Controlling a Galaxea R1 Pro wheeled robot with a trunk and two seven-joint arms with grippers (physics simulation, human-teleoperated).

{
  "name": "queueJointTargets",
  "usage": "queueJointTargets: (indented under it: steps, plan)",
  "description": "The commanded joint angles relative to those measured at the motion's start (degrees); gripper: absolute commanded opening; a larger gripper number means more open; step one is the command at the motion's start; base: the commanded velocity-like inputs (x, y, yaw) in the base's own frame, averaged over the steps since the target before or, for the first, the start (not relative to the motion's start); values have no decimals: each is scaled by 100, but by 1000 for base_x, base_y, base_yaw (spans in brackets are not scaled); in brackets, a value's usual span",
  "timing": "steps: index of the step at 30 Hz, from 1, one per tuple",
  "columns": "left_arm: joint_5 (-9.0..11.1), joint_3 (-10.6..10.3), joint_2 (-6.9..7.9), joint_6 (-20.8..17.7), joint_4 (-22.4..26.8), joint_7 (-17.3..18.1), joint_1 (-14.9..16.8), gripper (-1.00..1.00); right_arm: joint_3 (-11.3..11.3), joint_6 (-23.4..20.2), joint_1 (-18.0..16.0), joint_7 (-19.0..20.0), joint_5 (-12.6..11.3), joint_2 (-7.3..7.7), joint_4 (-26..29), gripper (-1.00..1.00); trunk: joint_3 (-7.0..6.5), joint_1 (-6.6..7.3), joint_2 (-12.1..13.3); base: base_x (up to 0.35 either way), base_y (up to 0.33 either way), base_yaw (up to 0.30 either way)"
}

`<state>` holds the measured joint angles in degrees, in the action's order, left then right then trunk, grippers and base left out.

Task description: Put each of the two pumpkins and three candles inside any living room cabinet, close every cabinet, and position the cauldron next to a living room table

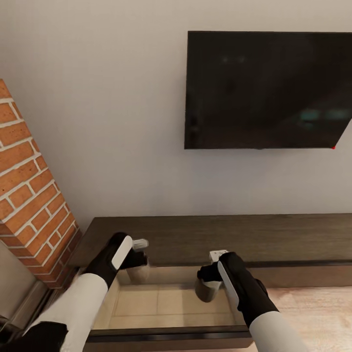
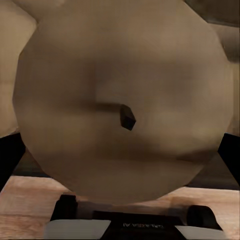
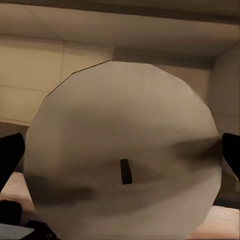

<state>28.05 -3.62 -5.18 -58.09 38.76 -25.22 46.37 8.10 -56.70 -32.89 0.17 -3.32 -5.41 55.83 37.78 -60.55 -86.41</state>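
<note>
A grey-brown candle hangs over the far left corner of the open drawer, with my left gripper shut on it. My right gripper is shut on a second candle above the drawer's right half. In the left wrist view the candle's flat top and wick sit close between the dark fingers. The right wrist view looks down on the other candle between its fingers, with the beige drawer lining behind. The drawer belongs to the long dark-brown cabinet. Pumpkins, cauldron and table are out of view.
A brick fireplace stands close on the left, beside the cabinet's end. A black TV hangs on the white wall above the cabinet. Wooden floor lies to the right of the drawer. The drawer front is nearest me.
</note>
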Motion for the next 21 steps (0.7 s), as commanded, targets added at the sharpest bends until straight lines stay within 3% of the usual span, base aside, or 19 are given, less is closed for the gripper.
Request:
queueJointTargets:
  steps: [1,5,9,21]
  plan:
    - [12,-17,-21,5,-40,-130,7,-100,51,-12,-1,6,11,-13,-15,-100,0,0,0,0,0,0]
    - [-1,-55,-72,150,-729,-315,5,-100,296,-20,-3,29,-5,-63,-71,-100,0,0,0,0,0,0]
    - [-22,-72,-52,660,-1380,-345,4,-100,380,24,0,55,-2,-79,-126,-100,0,0,0,0,0,0]
    - [-17,-83,6,868,-1531,-299,-2,-100,529,338,2,64,11,-88,-352,-100,0,0,0,0,0,29]
